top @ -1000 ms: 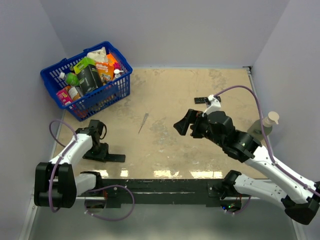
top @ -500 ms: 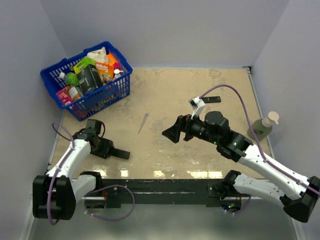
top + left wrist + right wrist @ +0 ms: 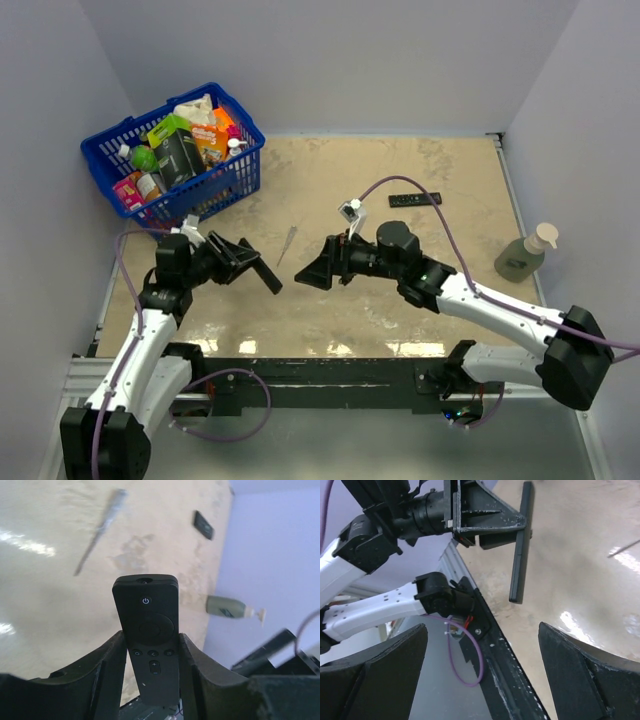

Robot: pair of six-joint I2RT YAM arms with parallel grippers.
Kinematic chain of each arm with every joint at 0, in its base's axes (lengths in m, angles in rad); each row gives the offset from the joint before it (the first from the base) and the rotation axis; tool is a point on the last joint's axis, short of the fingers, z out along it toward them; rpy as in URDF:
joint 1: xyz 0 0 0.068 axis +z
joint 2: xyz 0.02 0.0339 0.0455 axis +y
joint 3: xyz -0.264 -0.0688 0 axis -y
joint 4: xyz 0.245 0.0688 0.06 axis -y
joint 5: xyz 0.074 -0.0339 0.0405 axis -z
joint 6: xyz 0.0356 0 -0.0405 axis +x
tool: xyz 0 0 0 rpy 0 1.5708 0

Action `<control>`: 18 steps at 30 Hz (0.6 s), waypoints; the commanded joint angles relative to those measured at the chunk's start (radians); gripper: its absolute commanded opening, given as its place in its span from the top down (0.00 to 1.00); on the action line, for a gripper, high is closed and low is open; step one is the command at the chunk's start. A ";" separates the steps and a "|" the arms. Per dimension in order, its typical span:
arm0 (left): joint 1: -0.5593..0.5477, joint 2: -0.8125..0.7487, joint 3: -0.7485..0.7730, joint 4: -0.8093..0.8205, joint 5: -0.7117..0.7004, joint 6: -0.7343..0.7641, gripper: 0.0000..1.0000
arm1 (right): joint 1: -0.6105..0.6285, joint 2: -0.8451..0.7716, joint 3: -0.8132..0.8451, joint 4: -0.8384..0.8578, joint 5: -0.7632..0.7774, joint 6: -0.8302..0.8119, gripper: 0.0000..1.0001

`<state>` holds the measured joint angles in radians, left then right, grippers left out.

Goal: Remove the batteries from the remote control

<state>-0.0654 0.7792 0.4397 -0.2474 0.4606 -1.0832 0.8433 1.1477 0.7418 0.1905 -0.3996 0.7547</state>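
My left gripper [image 3: 238,260] is shut on a black remote control [image 3: 264,277] and holds it above the table, its free end pointing right. In the left wrist view the remote [image 3: 148,625] shows its button face between my fingers [image 3: 111,662]. My right gripper [image 3: 312,272] is open and empty just right of the remote's tip, facing it. In the right wrist view the remote [image 3: 520,545] hangs edge-on from the left gripper [image 3: 485,522], ahead of my open right gripper [image 3: 482,626]. No batteries are in view.
A second black remote [image 3: 414,199] lies on the table at the back right. A thin grey stick [image 3: 287,245] lies mid-table. A blue basket [image 3: 232,180] of groceries stands at the back left. A soap bottle [image 3: 525,255] stands by the right wall.
My left gripper has lifted the remote off the table and swung it right. My right arm has moved left toward it, jaws open.
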 commanded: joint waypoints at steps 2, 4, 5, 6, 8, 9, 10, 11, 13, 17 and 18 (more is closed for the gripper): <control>-0.033 -0.046 -0.001 0.339 0.230 0.023 1.00 | 0.033 0.044 -0.004 0.263 -0.103 0.109 0.07; -0.046 -0.061 -0.013 0.420 0.251 -0.012 1.00 | 0.042 0.066 -0.013 0.322 -0.130 0.158 0.10; -0.062 -0.066 -0.019 0.454 0.257 -0.027 1.00 | 0.051 0.081 -0.016 0.360 -0.131 0.169 0.10; -0.071 -0.069 -0.031 0.491 0.265 -0.043 1.00 | 0.056 0.087 -0.018 0.371 -0.127 0.176 0.12; -0.097 -0.063 -0.047 0.629 0.303 -0.096 1.00 | 0.066 0.095 -0.018 0.386 -0.119 0.186 0.12; -0.108 -0.052 -0.061 0.675 0.315 -0.112 1.00 | 0.071 0.096 -0.018 0.392 -0.116 0.190 0.12; -0.119 -0.046 -0.062 0.736 0.332 -0.132 1.00 | 0.074 0.096 -0.018 0.398 -0.114 0.199 0.12; -0.137 -0.043 -0.065 0.753 0.337 -0.135 1.00 | 0.076 0.099 -0.018 0.400 -0.113 0.201 0.12; -0.155 -0.037 -0.062 0.786 0.336 -0.138 1.00 | 0.080 0.104 -0.016 0.392 -0.101 0.207 0.12; -0.169 -0.035 -0.067 0.813 0.339 -0.142 1.00 | 0.082 0.103 -0.022 0.365 -0.078 0.201 0.09; -0.169 -0.035 -0.070 0.821 0.342 -0.145 1.00 | 0.082 0.099 -0.025 0.360 -0.074 0.198 0.09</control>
<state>-0.2283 0.7479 0.3771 0.4294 0.7654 -1.1946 0.9184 1.2568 0.7277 0.5110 -0.4889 0.9424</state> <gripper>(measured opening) 0.461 0.907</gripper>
